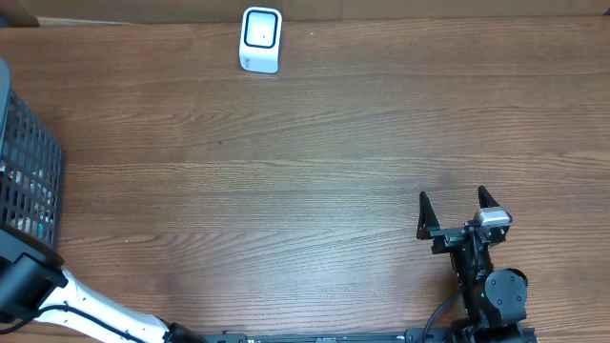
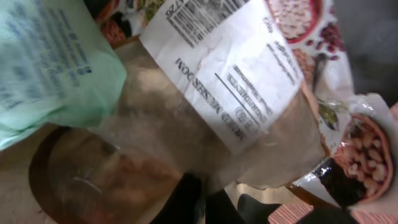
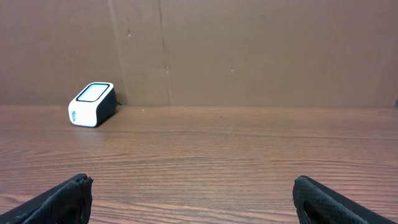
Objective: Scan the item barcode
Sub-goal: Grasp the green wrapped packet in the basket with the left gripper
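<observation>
The left wrist view is filled by a clear plastic bag (image 2: 161,130) of brownish contents. Its white label (image 2: 236,74) carries a barcode (image 2: 199,15) at the top edge. My left gripper (image 2: 214,202) is shut on the bag's lower edge, its dark fingers (image 2: 186,202) pressed close together. In the overhead view only the left arm (image 1: 29,286) shows by the basket (image 1: 33,181); its gripper is hidden there. The white scanner (image 1: 260,39) stands at the table's far edge, and it also shows as the scanner (image 3: 92,104) at the left of the right wrist view. My right gripper (image 1: 453,193) rests open and empty, far from both.
A pale green packet (image 2: 50,62) and a printed bean packet (image 2: 367,149) lie against the bag. The black mesh basket sits at the table's left edge. A brown cardboard wall (image 3: 249,50) stands behind the scanner. Wooden tabletop (image 1: 315,191) lies between the basket and the right arm.
</observation>
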Action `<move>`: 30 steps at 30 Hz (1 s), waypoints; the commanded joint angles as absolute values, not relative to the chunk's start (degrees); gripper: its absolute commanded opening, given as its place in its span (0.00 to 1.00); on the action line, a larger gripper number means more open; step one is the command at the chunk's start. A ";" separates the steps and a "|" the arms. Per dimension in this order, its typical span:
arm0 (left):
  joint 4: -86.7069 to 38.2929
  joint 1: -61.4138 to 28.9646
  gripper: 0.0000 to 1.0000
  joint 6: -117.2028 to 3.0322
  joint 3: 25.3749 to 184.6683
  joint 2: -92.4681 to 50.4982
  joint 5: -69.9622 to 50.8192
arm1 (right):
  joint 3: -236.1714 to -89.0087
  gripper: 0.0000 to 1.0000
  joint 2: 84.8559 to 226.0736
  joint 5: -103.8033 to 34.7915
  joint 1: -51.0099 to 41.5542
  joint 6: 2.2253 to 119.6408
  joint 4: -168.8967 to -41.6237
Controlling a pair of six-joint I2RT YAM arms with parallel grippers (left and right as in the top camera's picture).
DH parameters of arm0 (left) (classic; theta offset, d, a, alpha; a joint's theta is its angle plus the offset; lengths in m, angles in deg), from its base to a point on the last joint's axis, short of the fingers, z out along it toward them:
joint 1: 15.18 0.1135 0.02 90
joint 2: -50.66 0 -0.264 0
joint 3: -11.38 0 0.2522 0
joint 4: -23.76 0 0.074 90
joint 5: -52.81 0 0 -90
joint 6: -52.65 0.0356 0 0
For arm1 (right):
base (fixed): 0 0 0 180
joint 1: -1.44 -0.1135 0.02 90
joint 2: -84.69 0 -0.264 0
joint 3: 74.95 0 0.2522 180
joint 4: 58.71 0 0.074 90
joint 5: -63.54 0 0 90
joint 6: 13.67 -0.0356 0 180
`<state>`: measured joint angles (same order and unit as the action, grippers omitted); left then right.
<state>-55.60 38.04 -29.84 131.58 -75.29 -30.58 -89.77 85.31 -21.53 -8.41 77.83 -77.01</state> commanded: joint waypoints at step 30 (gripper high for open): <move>-40.09 39.17 0.96 -41.27 130.99 -75.57 -44.78 | -89.16 1.00 84.86 -21.42 -8.74 78.11 -76.79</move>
<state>-43.06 38.10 -37.56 135.14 -75.35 -41.55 -89.77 85.31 -21.56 -8.41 77.83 -77.01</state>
